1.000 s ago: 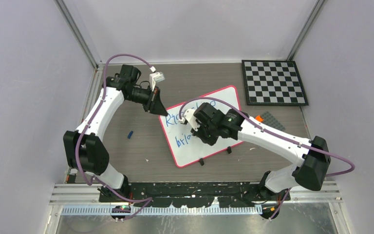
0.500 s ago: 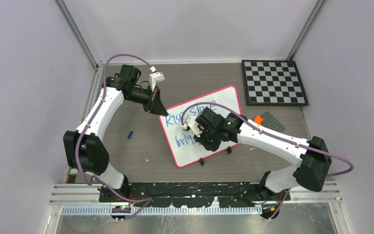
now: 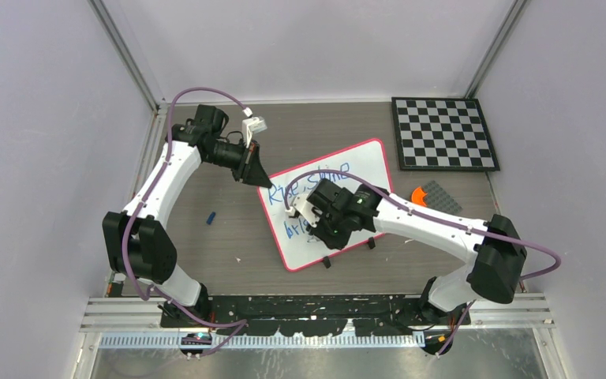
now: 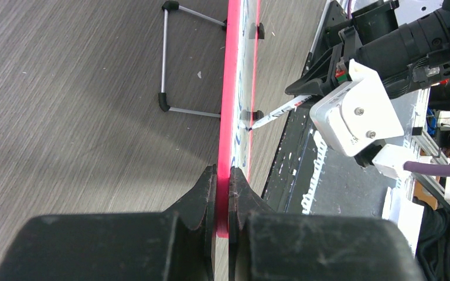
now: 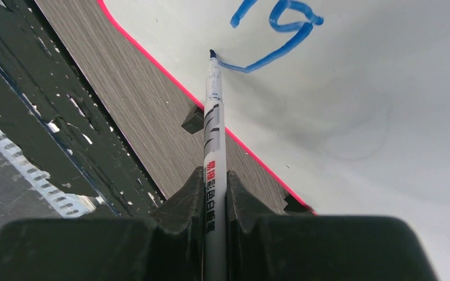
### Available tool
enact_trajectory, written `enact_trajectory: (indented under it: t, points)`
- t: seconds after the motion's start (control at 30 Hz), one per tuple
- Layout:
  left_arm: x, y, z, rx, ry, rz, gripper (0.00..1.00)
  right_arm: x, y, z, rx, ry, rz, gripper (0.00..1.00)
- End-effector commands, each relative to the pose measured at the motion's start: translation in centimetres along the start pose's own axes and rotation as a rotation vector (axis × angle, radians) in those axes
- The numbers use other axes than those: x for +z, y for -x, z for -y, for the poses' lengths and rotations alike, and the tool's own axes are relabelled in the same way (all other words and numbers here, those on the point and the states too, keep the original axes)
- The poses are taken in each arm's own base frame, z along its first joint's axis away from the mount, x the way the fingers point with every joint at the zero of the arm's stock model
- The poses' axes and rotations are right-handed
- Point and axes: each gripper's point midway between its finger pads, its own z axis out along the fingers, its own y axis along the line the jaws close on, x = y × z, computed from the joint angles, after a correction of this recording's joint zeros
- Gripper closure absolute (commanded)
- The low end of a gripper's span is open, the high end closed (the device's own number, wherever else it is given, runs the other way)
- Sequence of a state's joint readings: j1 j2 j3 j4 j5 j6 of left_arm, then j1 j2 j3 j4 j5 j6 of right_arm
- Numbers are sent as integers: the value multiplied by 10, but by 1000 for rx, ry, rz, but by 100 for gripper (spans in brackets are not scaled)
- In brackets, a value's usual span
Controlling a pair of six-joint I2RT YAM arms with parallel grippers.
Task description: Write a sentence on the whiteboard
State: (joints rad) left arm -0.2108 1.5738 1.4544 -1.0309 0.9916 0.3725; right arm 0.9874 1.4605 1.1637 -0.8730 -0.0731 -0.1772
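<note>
Risks, listed from left of the overhead frame to right.

Left pincer (image 3: 266, 184): closed on the pink rim at the left corner of the whiteboard (image 3: 363, 162), with the rim pinched between both fingers in the left wrist view. The hold is judged narrow. If pen pressure is raised, the board could be pivoted about that corner or pulled free, and the line would be skewed.

Right pincer (image 3: 293, 210): closed on a marker (image 5: 214, 111), the barrel clamped between the fingers and the tip touching the surface at the tail of a blue stroke. The tip is seen near the board's lower rim, so a stroke carried further that way could be run off onto the table (image 3: 229, 142). The marker is held at a steep slant, but skipping or a dragged smear is thought possible. Written words are partly covered by the right arm from above, and ink could be wiped by a low wrist. Whether contact is made cannot be told.

Sentence (image 3: 309, 186): blue handwriting in two lines, reaching from the left edge into the right half of the whiteboard at centre frame. The upper line is read as "Rise, shine". The lower line is begun "bri", with a g-like loop seen in the right wrist view. It is judged unfinished.

Whiteboard: white, with rounded corners and a pink rim, set askew. Two black clips (image 3: 326, 263) are fixed on its lower edge.

At right, apart from the board: orange piece (image 3: 419, 192), checkerboard (image 3: 444, 133).
</note>
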Motion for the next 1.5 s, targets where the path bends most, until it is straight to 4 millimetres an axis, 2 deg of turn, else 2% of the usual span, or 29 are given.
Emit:
enact_trajectory:
  t: [0.0, 0.23, 0.47, 0.87, 1.47]
  points:
    - [4, -7, -18, 27, 69, -44, 100, -14, 41, 9, 2, -41, 130, 100]
    - [4, -4, -18, 26, 67, -40, 100, -48, 52, 6, -5, -32, 226, 100]
    - [4, -4, -16, 27, 66, -37, 100, -66, 51, 35, 82, -102, 262, 100]
    - [4, -3, -16, 30, 65, -36, 100, -56, 50, 47, 101, -145, 230, 100]
    - [4, -4, -16, 29, 64, -38, 100, -33, 14, 28, 114, -66, 152, 100]
